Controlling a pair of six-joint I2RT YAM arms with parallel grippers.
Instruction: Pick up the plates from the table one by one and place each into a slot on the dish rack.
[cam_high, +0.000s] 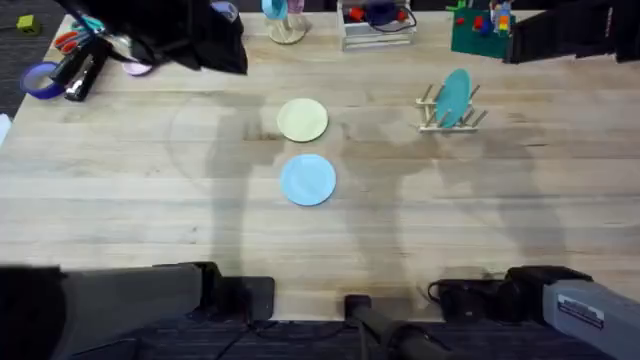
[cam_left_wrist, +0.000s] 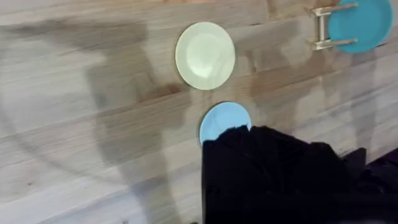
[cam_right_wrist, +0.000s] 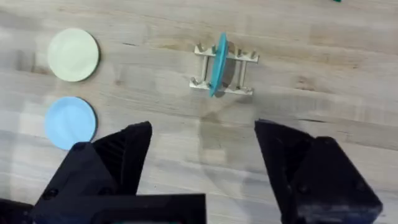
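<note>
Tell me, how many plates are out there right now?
3. A cream plate and a blue plate lie flat mid-table, the cream one farther from the arms. A teal plate stands upright in the rack to the right.

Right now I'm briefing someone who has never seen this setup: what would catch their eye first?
Two small round plates lie flat mid-table, the cream-yellow plate farther from the arms' bases and the sky-blue plate just nearer, apart. To the right, a darker teal plate already stands upright in the small wooden dish rack. In the right wrist view, the right tool hangs open above bare table.
</note>
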